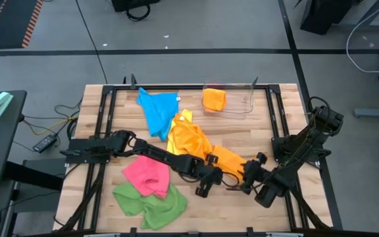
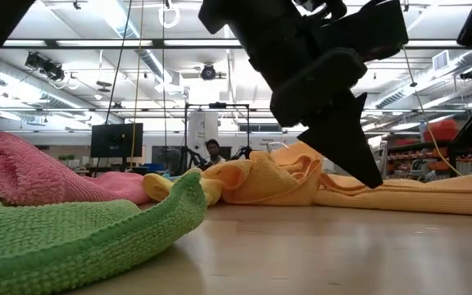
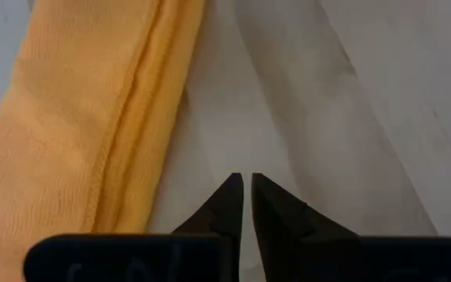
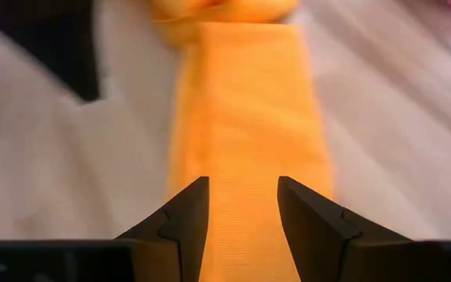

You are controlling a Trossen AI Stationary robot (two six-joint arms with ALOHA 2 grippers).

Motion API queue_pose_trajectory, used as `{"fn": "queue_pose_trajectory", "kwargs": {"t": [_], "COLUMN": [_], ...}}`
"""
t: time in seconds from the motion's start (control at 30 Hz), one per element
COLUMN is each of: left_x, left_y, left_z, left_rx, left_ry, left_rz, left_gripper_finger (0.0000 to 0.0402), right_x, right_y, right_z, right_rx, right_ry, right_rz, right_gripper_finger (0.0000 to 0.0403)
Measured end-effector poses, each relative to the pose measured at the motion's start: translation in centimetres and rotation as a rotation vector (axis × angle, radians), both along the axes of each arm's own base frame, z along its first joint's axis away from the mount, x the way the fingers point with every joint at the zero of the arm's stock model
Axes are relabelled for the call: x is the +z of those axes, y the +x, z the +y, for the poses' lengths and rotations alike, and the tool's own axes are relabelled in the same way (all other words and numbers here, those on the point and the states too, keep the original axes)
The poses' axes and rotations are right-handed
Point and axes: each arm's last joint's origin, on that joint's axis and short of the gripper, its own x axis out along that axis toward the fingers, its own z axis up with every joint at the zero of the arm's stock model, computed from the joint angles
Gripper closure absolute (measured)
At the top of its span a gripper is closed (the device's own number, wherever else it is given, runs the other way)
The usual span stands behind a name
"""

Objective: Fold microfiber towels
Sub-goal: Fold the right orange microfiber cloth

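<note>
An orange-yellow microfiber towel (image 1: 199, 145) lies in a long flat strip, bunched only at its far left end, slanting across the table's middle. In the low view this towel (image 2: 269, 182) rests flat on the wood. My right gripper (image 4: 243, 192) is at the strip's near right end (image 1: 245, 172). It is open, with a finger over each side of the strip (image 4: 245, 125). My left gripper (image 3: 245, 184) (image 1: 210, 183) is shut on nothing, over bare wood beside the strip's edge (image 3: 92, 141), just left of the right gripper. Pink (image 1: 147, 174), green (image 1: 150, 201) and blue (image 1: 158, 108) towels lie loose. My right gripper comes at the orange-yellow strip slanting down from the near right, its fingers (image 4: 190, 211) lying along the strip. The strip runs under both fingers, wider than the gap. I cannot tell whether the fingertips touch the cloth.
A clear plastic bin (image 1: 239, 102) at the far right holds an orange towel (image 1: 214, 99). The pink and green towels pile at the near left, close to the low camera (image 2: 72, 229). Bare wood shows between the strip and the near edge.
</note>
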Motion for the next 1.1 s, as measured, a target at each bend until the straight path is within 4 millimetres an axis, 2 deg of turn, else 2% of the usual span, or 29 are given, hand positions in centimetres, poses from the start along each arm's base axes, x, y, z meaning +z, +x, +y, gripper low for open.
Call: {"fn": "queue_pose_trajectory", "kwargs": {"t": [0.13,0.27,0.43,0.6,0.77,0.97,1.1], "left_x": [0.0,0.0,-0.2,-0.7,-0.8,0.0,0.8], "left_y": [0.0,-0.1,-0.7,-1.5,-1.5,-1.5,-1.6], "left_z": [-0.1,-0.3,-1.1,-1.4,-0.8,-0.3,-0.2], "left_rx": [0.008,0.048,0.035,0.025,0.040,0.017,-0.029], "left_ry": [-0.008,-0.043,-0.039,-0.014,-0.003,0.014,0.040], "left_rz": [0.000,0.001,0.043,0.125,0.151,0.138,0.120], "left_gripper_finger": [0.0366,0.0362,0.0368,0.0378,0.0380,0.0380,0.0387], "right_x": [0.0,-1.0,-2.7,-2.9,-2.5,-1.3,-0.5], "right_y": [-0.6,-1.0,-0.7,0.0,0.9,2.4,3.1], "right_z": [-1.4,-3.1,-3.8,-3.2,-1.6,1.1,1.9], "right_rx": [-0.149,-0.298,-0.258,-0.161,-0.050,0.112,0.155], "right_ry": [-0.025,0.011,0.078,0.163,0.310,0.494,0.533], "right_rz": [0.003,0.078,0.125,0.219,0.245,0.130,0.090], "right_gripper_finger": [0.0242,0.0242,0.0242,0.0242,0.0242,0.0242,0.0242]}}
